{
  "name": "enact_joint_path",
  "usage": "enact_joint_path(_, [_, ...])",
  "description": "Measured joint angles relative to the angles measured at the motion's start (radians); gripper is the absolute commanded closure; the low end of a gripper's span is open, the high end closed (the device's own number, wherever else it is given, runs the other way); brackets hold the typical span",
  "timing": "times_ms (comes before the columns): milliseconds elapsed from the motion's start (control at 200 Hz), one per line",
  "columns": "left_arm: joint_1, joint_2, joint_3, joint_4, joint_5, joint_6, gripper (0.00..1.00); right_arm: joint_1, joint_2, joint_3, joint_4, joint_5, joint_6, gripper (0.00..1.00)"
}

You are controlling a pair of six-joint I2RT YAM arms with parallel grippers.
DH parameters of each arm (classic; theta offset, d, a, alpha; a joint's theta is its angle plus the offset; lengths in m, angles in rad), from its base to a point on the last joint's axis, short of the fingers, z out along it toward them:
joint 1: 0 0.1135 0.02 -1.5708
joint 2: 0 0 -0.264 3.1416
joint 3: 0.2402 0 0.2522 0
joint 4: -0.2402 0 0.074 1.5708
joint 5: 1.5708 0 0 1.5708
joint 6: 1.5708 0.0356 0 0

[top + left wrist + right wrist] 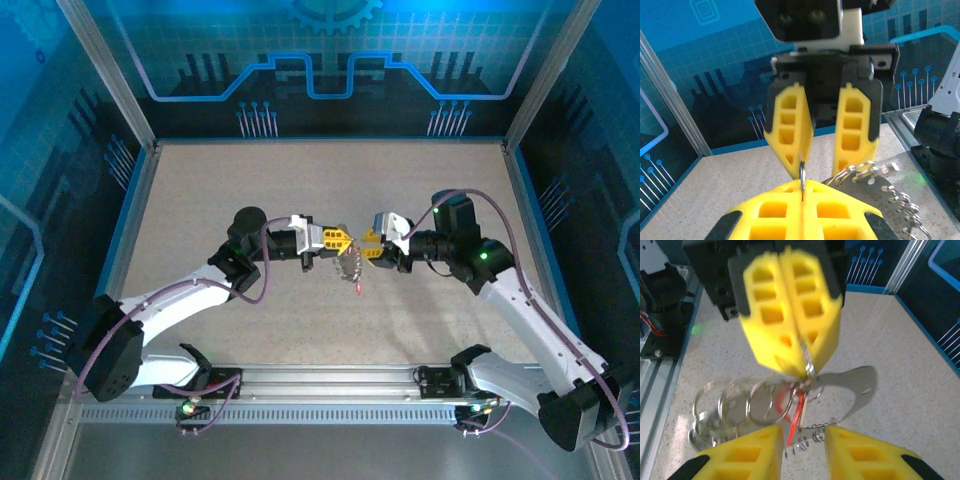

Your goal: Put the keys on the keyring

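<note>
Left a red key (357,290) dangling at 6 o'clock beneath the keyring (347,266), above the middle of the counter (250,190), pinched the keyring's thin wire in the pressed-together left pincer (343,240) reaching from 10 o'clock, and held the right pincer (368,243) spread just beside it, at 2 o'clock.

You'll find the keyring (347,266) hanging at the centre of the frame, a silvery tangle of wire loops. One red key (796,412) dangles among them, blurred and pointing down.
</note>
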Motion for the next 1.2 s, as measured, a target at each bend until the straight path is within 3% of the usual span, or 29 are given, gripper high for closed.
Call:
enact_joint_path(305, [0.0,0.0,0.001,0.0,0.023,-0.004,1.0,0.007,-0.052,-0.18,0.211,0.004,0.124,0.56])
enact_joint_path(720, [0.0,0.0,0.001,0.034,0.026,-0.031,1.0,0.084,-0.059,-0.273,0.463,0.09,0.239,0.57])
enact_joint_path(910, [0.0,0.0,0.001,0.045,0.026,-0.042,1.0,0.107,-0.057,-0.298,0.513,0.139,0.262,0.71])
enact_joint_path(1091, [0.0,-0.001,0.001,0.045,0.026,-0.049,1.0,0.108,-0.058,-0.304,0.545,0.188,0.264,0.72])
enact_joint_path(1201, [0.0,-0.006,0.001,0.045,0.026,-0.049,1.0,0.108,-0.058,-0.304,0.558,0.192,0.262,0.8])
